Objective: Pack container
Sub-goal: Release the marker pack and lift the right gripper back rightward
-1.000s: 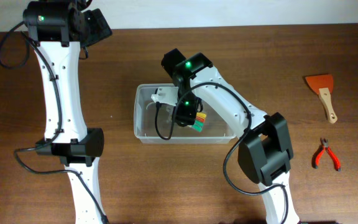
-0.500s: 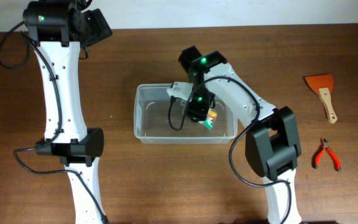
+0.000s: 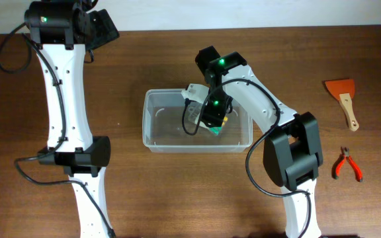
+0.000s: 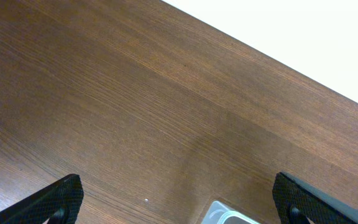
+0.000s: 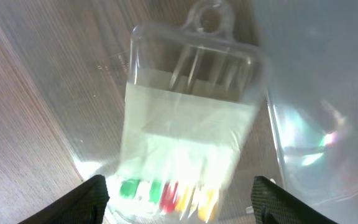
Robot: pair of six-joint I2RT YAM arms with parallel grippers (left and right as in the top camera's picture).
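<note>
L arm parked at 9 o'clock of the table [image 3: 177, 192]. left gripper [image 4: 179, 200] is fully spread, nothing btwn the fingers, only bare wood under it, with one corner of the tub at the bottom edge of its wrist view. Out of play for now.

container [image 3: 148, 132] sits mid-table, long axis 9–3, upright and open-topped.

right gripper [image 5: 180, 193] is down inside it, toward the 3 o'clock half. Jaws are wide. The clear blister pack [image 5: 188, 137] lies btwn them on the tub floor, hang-hole end at 12 and coloured handles at 6 in the wrist view, so its long axis runs across the jaw line. A slim gap shows either side of the pack, so I read it as let go, not pinched. The pack is blurred, so that's low confidence.

What the next move turns on, my read: the remaining loose items both lie at 3 o'clock of the tub, well apart from it.
- scraper [image 3: 344, 99]: orange blade at 12, wooden handle to 6, slight tilt toward 5.
- pliers [image 3: 346, 163]: at 6 of the scraper, nose at 12, red handles splayed to 6.

R arm is much nearer to both; L would have to cross the tub. Both axes run roughly 12–6, so the jaws should close along 9–3 across each handle.
</note>
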